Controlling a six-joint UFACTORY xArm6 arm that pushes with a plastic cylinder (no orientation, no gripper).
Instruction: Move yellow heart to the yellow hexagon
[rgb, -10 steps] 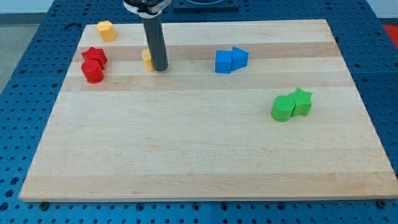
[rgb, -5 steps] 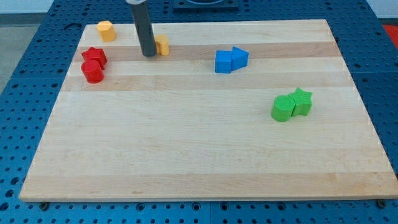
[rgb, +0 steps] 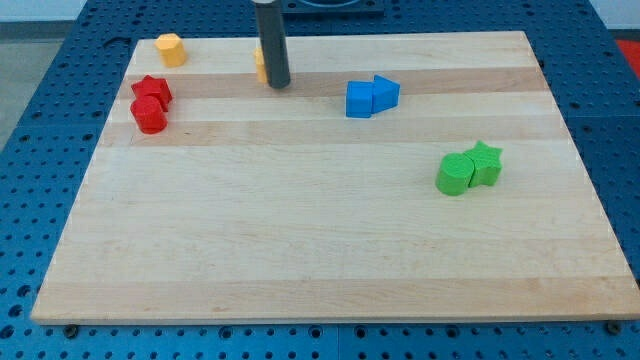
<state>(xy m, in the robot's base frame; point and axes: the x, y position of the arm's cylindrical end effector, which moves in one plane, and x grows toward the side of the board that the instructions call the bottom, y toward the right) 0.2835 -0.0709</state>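
Note:
The yellow hexagon (rgb: 171, 49) sits near the board's top left corner. The yellow heart (rgb: 260, 64) lies near the top edge, well to the right of the hexagon, and is mostly hidden behind my rod. My tip (rgb: 279, 84) rests on the board just right of and below the heart, touching or nearly touching it.
A red star (rgb: 151, 89) and a red cylinder (rgb: 149, 115) sit together at the left. A blue cube (rgb: 360, 99) and a blue triangle (rgb: 386, 91) sit right of centre near the top. A green cylinder (rgb: 454, 174) and a green star (rgb: 485, 161) sit at the right.
My tip has gone from the heart's right side to its left and back to its right. The heart has moved up the board and a little to the right.

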